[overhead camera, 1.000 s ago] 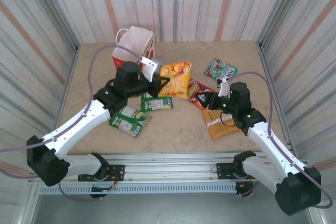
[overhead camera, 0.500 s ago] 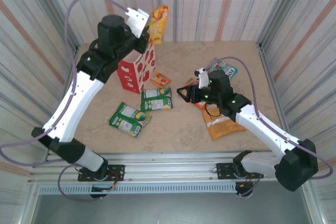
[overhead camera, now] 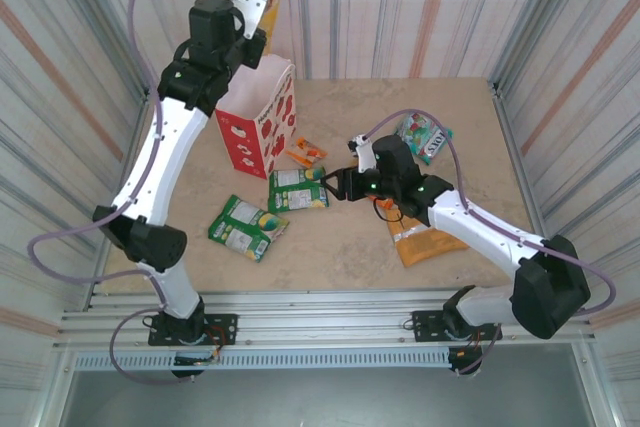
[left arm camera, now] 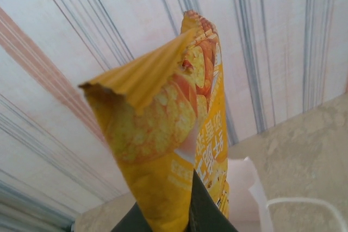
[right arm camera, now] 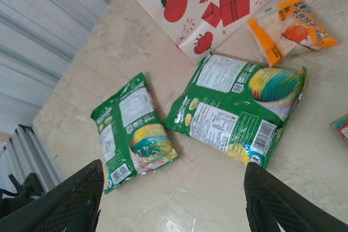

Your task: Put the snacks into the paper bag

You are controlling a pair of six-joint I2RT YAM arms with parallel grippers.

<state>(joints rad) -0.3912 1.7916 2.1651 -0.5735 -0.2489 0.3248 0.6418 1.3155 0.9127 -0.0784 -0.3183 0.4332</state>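
At the table's far-left corner, a glossy orange foil packet (left arm camera: pixel 179 134) is clamped in the left gripper (overhead camera: pixel 262 9), long axis roughly upright, above the red apple-printed paper bag (overhead camera: pixel 262 125). Rightward, the right gripper (overhead camera: pixel 333 187) is spread wide above a green foil packet (right arm camera: pixel 244 107) laid lengthwise left-to-right at mid-table.

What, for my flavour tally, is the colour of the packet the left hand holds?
Orange-yellow packet, clearest in the left wrist view.
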